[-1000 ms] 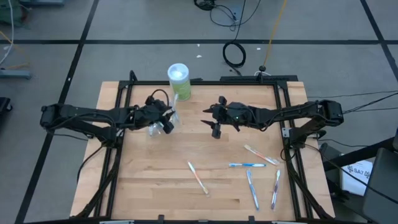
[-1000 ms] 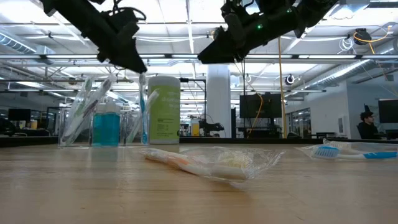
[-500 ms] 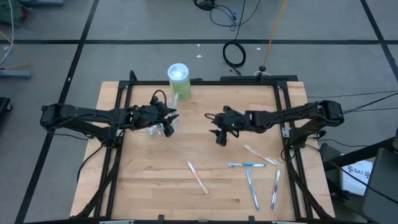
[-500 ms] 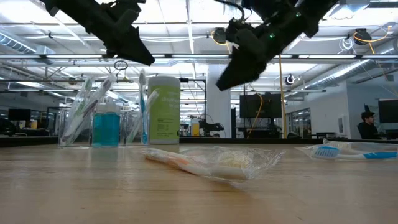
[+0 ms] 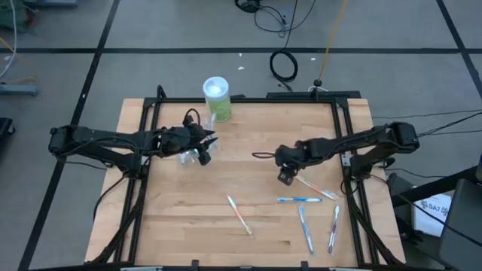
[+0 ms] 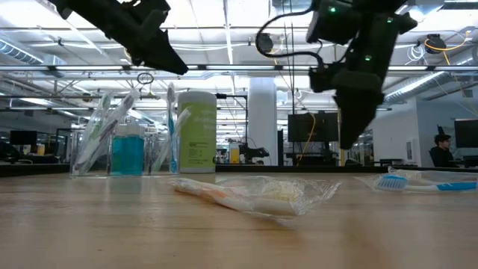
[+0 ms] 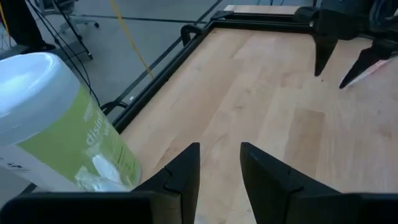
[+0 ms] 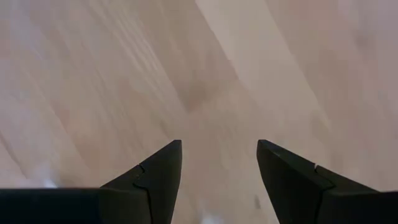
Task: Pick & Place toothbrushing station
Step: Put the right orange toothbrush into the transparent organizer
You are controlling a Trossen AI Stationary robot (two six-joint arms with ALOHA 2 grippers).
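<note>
The clear plastic cup (image 6: 125, 146) stands at the table's far left and holds several toothbrushes and a blue pale-capped bottle; it also shows in the high view (image 5: 187, 156). My left gripper (image 5: 208, 144) hovers open and empty just above and beside the cup. My right gripper (image 5: 285, 178) is open and empty, pointing down over bare wood (image 8: 217, 93), just left of a pale toothbrush (image 5: 316, 187). Several more toothbrushes lie flat on the near right: one wrapped (image 5: 239, 214), one blue (image 5: 300, 199), and two others (image 5: 305, 228) (image 5: 333, 228).
The taller green container with a white lid (image 5: 216, 98) stands at the far edge behind the cup, close to my left gripper (image 7: 219, 158). A black frame (image 5: 343, 128) runs round the table. A person (image 6: 441, 149) sits far off in the room.
My right gripper has gone from mid-table toward the near right edge and down, tipping from a level slant to point straight down beside the pale toothbrush. My left gripper has risen slightly from the cup.
</note>
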